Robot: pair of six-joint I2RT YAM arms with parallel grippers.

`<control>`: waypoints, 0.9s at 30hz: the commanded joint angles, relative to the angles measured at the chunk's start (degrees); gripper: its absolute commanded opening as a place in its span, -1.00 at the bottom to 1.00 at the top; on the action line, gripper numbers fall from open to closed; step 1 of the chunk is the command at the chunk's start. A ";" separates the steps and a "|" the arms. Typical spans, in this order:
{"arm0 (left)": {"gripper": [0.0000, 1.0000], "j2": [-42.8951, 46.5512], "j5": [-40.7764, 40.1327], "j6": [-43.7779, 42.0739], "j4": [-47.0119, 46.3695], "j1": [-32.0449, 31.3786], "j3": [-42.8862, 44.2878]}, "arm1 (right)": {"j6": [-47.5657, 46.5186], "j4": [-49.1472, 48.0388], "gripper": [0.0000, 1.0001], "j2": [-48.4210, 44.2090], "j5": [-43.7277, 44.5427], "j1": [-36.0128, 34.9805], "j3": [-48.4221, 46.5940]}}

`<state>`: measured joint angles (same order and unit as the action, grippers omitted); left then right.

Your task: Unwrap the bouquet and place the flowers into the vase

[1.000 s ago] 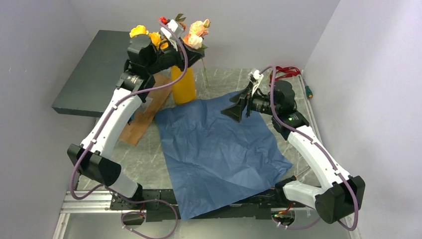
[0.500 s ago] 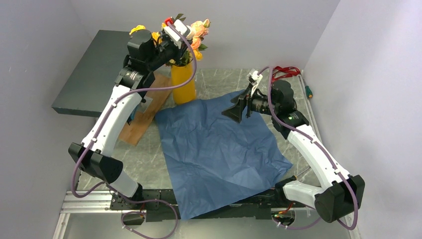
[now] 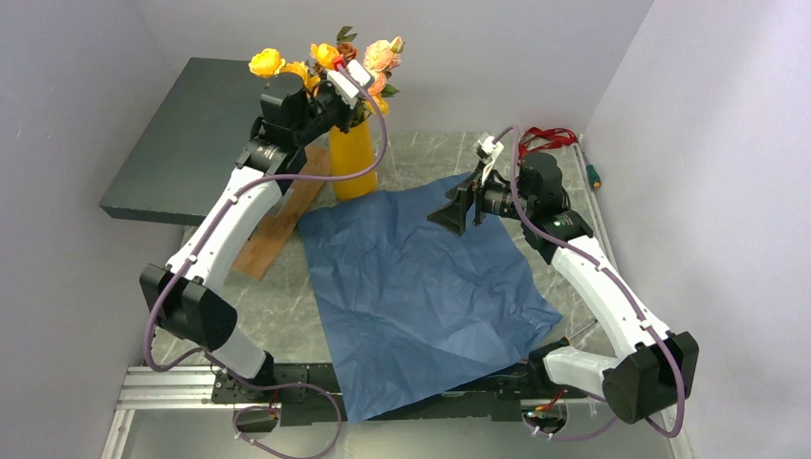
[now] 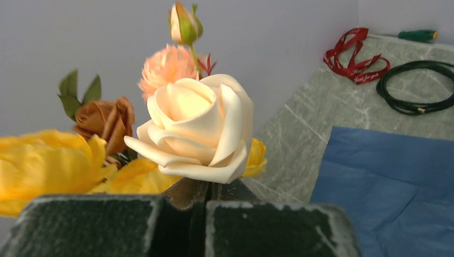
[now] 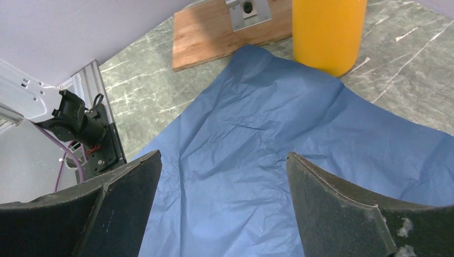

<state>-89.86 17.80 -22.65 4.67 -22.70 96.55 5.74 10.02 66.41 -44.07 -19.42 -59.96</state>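
Right claw (image 5: 224,160) is spread wide, hovering over the flat blue paper (image 5: 257,123) with loads of room underneath. Just past the paper's far edge stands the vase (image 5: 326,32). Left claw (image 4: 205,201) is above its rim, pinching the flowers (image 4: 198,134) by the stems.

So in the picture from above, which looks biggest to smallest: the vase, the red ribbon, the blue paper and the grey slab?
1. Blue paper
2. Grey slab
3. Vase
4. Red ribbon
The slab, vase and ribbon sit farther back, so they look a bit smaller than they are, but the gaps are clear enough to rank.
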 commanded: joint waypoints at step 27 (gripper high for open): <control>0.21 -2.07 -1.02 10.20 13.76 3.35 -2.41 | -3.16 3.40 0.81 1.68 -1.28 3.60 -2.00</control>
<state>-98.02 16.16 -15.11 14.06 -19.33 94.17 3.55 13.85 67.94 -44.60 -16.29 -60.05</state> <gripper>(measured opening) 0.516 0.899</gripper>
